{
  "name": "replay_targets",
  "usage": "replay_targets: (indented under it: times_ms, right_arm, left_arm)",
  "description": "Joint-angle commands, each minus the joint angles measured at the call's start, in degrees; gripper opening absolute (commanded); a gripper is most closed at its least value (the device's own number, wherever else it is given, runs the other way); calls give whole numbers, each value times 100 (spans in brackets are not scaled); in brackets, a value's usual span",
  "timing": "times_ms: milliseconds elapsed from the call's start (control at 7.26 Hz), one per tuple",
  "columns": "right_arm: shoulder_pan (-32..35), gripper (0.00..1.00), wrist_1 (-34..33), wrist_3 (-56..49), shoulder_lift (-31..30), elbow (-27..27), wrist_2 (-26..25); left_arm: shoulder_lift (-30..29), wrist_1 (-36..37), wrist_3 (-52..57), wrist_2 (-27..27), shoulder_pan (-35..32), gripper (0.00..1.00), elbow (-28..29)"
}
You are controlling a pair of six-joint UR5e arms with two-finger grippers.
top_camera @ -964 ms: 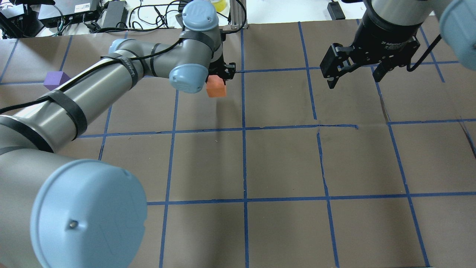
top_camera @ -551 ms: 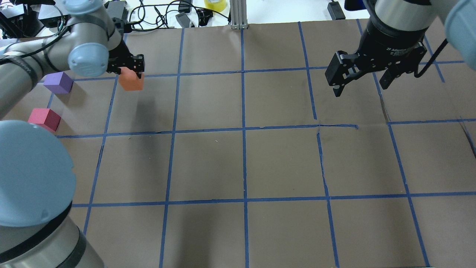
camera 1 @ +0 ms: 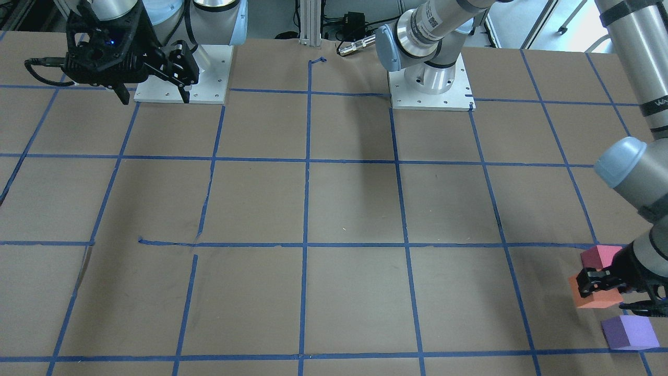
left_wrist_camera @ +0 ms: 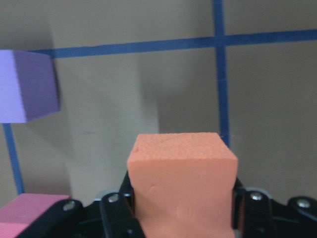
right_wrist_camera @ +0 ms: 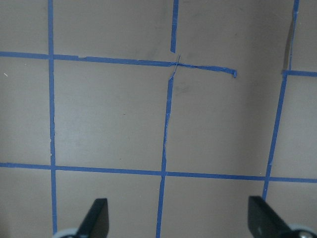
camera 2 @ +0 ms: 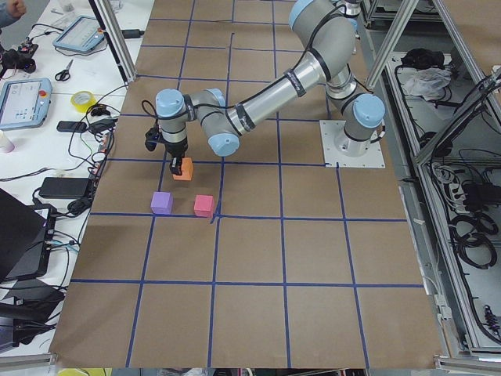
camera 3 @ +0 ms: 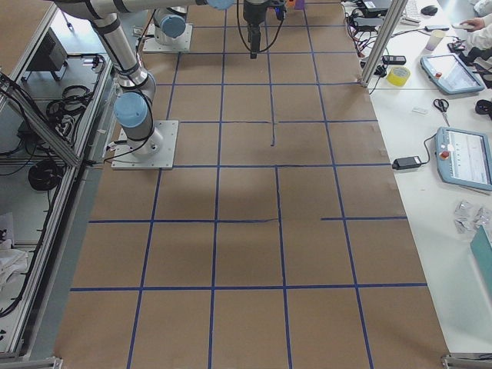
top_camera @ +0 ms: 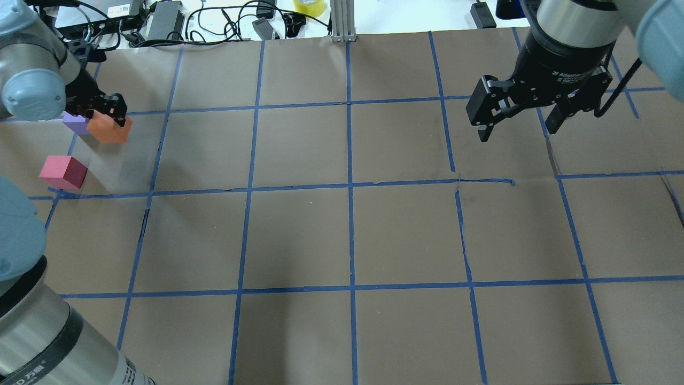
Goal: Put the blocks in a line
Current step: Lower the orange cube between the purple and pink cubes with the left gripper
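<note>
Overhead exterior: left gripper (top_camera: 106,116) is clamped on the orange block (top_camera: 110,131), pinching two opposite faces, over the far-left part of the bench (top_camera: 347,235). Left wrist view agrees: the block fills the gap between the fingers (left_wrist_camera: 116,213) and its front half sticks out past them. It hangs well above the bench, not touching it.

Purple block (camera 1: 629,332) and pinkish red block (top_camera: 63,172) sit on the bench near the orange one, on its side away from bench centre. Purple is farther from the robot and pinkish red nearer. The two are apart, not touching.

Right gripper (top_camera: 517,128) hangs over the far-right part, jaws wide apart, holding nothing. Right wrist view shows only brown paper and blue tape grid (right_wrist_camera: 163,148) between its fingertips.

Writing:
- White print on the right gripper's body reads "2F Adaptive"; the rest isn't legible.
- Square code sticker (camera 1: 432,22) on the left arm near its base is too small to read.
- Black strap (camera 1: 655,107) on the left arm shows what looks like "WA", cut off at the frame edge.
</note>
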Motion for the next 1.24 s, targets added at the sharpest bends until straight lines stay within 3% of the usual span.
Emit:
replay_targets:
  times_ms: [0,413,1101]
  right_arm:
    - [-9,100,-61,-33,16,2,-5]
    - [-9,100,-43,-41,42,20,65]
    - [-9,100,-17,-6,183,55,65]
  left_arm:
    - [-189,-10,400,-54,429,0,278]
    - [-619,-10,409,-72,456,0,691]
    - [-840,-10,365,-90,465,0,481]
